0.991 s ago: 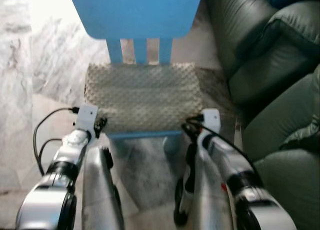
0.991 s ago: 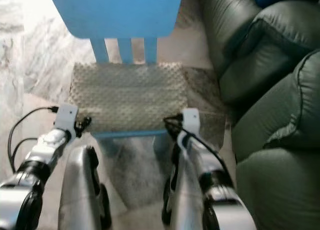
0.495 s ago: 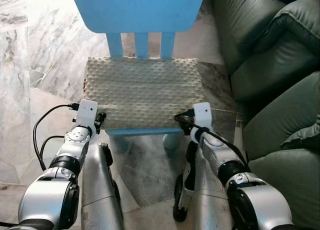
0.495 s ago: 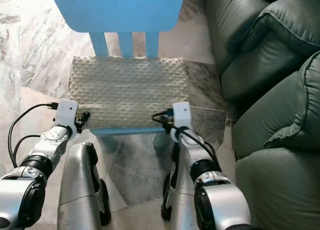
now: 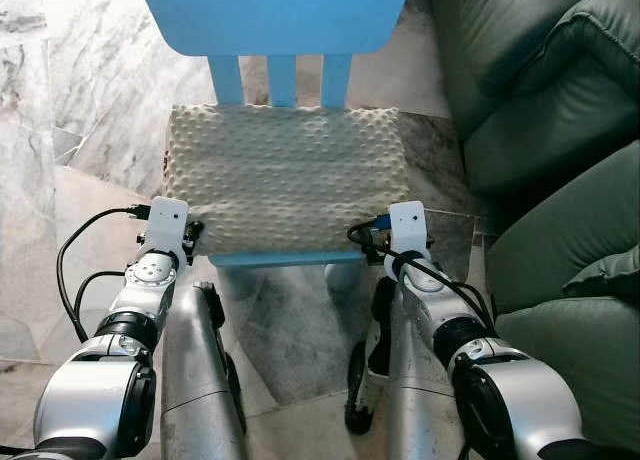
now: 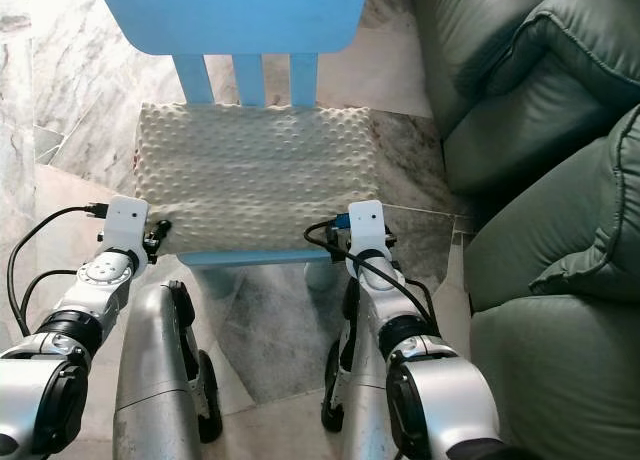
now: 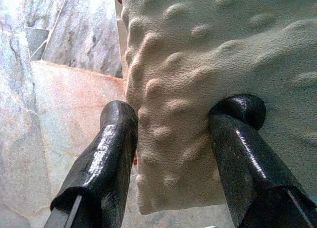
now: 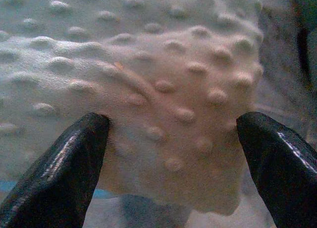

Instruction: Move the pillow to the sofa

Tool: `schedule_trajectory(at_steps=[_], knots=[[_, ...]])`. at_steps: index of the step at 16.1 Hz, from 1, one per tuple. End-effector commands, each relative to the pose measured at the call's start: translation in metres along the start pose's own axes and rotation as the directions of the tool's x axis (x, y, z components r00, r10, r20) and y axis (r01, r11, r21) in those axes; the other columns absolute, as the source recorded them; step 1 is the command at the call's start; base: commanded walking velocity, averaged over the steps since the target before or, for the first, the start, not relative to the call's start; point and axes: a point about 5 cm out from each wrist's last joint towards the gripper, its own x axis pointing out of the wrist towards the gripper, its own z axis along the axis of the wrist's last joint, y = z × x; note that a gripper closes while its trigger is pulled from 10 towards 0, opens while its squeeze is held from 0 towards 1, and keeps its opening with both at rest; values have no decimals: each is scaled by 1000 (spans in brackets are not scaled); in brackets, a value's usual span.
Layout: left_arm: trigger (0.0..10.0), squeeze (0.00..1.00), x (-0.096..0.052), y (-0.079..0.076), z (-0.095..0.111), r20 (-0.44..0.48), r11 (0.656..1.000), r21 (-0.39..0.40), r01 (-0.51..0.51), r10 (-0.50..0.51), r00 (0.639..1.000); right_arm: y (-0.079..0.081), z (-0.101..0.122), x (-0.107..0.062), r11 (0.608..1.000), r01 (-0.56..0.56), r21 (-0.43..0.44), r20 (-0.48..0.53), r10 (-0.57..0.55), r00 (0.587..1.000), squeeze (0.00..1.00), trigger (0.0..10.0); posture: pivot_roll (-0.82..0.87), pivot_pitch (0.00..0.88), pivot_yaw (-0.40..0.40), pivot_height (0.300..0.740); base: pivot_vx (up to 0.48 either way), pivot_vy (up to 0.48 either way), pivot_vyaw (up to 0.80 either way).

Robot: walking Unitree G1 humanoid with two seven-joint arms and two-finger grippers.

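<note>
- Floor (image 5: pixel 60 100): pale marble tile, on the robot's left and under the chair.
- Left gripper (image 7: pixel 173 134): at the near left corner of the pillow (image 5: pixel 285 180). In the left wrist view its two fingers (image 7: pixel 106 153) straddle the corner's edge, one on the top face, one outside the left edge. The far finger dents the foam; the other lies against or just beside the edge. Judged: narrowed onto the corner, grip starting but not proven firm.
- Pillow: cream, dimpled, lying flat on the seat of the blue chair (image 5: pixel 275 15). Its long axis runs left to right across the robot's front, parallel to the line between the two wrists. It lies directly ahead of both grippers and touches the chair's back slats.
- Right gripper (image 8: pixel 178 139): at the near right corner of the pillow. In the right wrist view the fingers stand wide, one on each side of the corner, with foam between them. Contact with the foam cannot be confirmed, so no hold is taken on this side.
- Reach: both arms are equally near, one per end of the long axis. Judged: a two-arm lift is set up, and the right gripper must close first.
- Sofa (image 5: pixel 545 130): dark green leather, just beside the chair on the robot's right. Judged: the carry goes rightward, led by the pillow's right end.
</note>
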Motion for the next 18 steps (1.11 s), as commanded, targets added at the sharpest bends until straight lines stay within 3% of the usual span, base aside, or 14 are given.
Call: schedule_trajectory(at_steps=[1, 2, 4, 11, 16, 18], knots=[[0, 0, -4, 2, -21, -70, 1000, -15, 2, -3, 998, 4, -16, -3, 997, -15, 76, -76, 21, 997, 1000, 0, 127, 392, -72, 519, 0, 0, 0], [0, 0, -5, -2, -25, -86, 1000, -19, 10, -11, 996, 11, -17, -3, 994, -31, 103, -90, 41, 995, 0, 0, 135, 393, -77, 519, 0, 0, 0], [0, 0, -6, -8, -28, -92, 999, -26, 20, -22, 996, 14, -18, -3, 986, -27, 164, -100, 44, 994, 0, 0, 137, 393, -78, 519, 0, 0, 0], [0, 0, -6, -12, -28, -88, 998, -51, 35, -40, 995, 9, -23, -5, 985, -10, 171, -120, 30, 992, 0, 0, 138, 375, -78, 519, 0, 0, 0], [0, 0, -4, -13, -22, -93, 989, -146, 9, -22, 995, 3, -18, -3, 985, -14, 173, -116, 34, 993, 0, 0, 130, 332, -88, 519, 0, 0, 0], [0, 0, -1, -13, -10, -63, 984, -177, 7, -18, 998, -2, -6, 1, 988, -27, 151, -81, 39, 996, 0, 0, 119, 286, -93, 519, 0, 0, 0]])
